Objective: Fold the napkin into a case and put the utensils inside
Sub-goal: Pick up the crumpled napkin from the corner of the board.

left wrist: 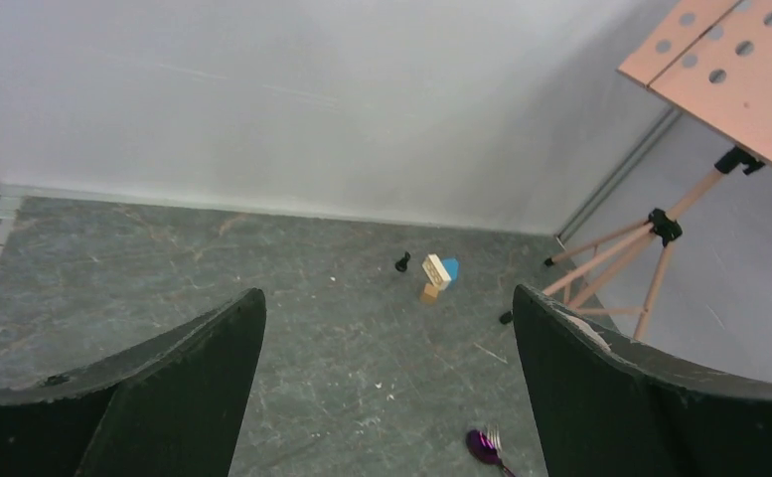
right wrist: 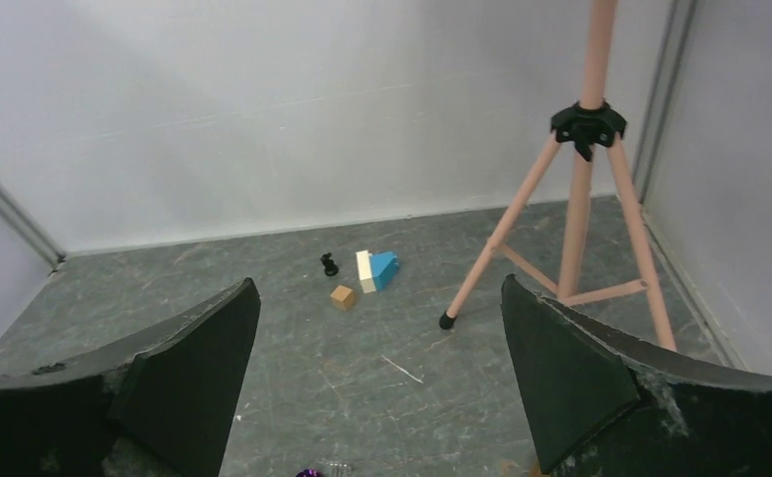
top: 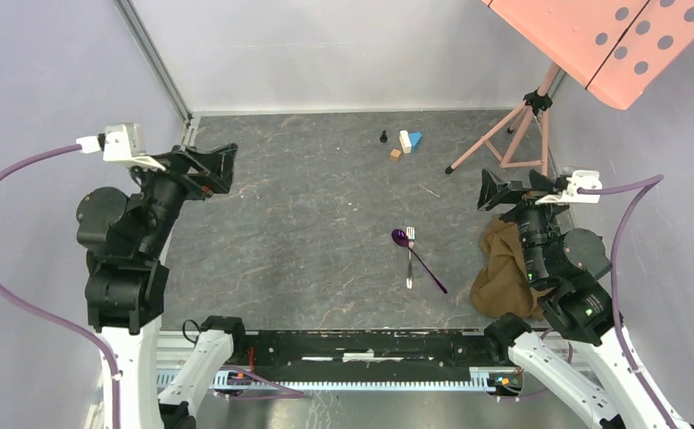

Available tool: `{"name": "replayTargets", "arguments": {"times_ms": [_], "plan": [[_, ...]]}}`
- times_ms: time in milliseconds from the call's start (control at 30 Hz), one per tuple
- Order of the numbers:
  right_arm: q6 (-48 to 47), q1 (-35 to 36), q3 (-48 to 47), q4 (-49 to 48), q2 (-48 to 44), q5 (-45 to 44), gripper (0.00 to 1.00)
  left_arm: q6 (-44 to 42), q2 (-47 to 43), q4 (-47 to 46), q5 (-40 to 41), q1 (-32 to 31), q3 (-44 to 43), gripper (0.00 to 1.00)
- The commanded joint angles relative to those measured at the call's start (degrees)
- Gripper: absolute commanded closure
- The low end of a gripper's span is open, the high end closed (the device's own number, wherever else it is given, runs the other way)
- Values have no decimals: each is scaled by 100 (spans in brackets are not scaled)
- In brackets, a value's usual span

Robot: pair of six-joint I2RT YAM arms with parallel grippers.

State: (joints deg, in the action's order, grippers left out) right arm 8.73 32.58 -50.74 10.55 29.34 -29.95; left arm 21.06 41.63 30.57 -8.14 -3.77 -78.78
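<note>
The crumpled napkin [top: 502, 268] lies below the wide-open right gripper [top: 493, 190], well apart from the equally open left gripper [top: 221, 167].

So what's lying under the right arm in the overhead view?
The brown napkin, crumpled in a heap on the table. Its left part shows; the right arm covers the rest, so its full extent and anything beneath it cannot be seen.

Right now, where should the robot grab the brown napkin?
Probably a raised fold on the napkin's uncovered left side, coming straight down from above. It lies crumpled in a heap, partly hidden by the right arm, so no flat corner shows to pinch.
</note>
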Motion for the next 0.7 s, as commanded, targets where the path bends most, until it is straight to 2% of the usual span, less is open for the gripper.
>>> {"name": "replayTargets", "arguments": {"times_ms": [0, 200, 367, 433, 533, 600, 667], "plan": [[54, -6, -84, 225, 138, -546, 2, 263, 222, -60, -751, 42, 6, 0], [208, -7, 19, 909, 698, -775, 2, 296, 780, -60, -1307, 30, 153, 0], [584, -6, 615, 1311, 1070, -916, 2, 22, 1289, -36, -1488, -93, 450, 0], [1019, -7, 862, 1537, 1215, -1157, 2, -59, 1391, -84, -1315, -314, 595, 0], [2214, -129, 1007, 2418, 1584, -2260, 2, -103, 1461, -324, -1233, -556, 927, 0], [2925, -490, 948, 3089, 1906, -2735, 2, -77, 1441, -556, -1242, -615, 1212, 0], [3318, -1103, 1043, 3326, 2163, -2666, 2, -73, 1417, -726, -1285, -621, 1466, 0]]}}
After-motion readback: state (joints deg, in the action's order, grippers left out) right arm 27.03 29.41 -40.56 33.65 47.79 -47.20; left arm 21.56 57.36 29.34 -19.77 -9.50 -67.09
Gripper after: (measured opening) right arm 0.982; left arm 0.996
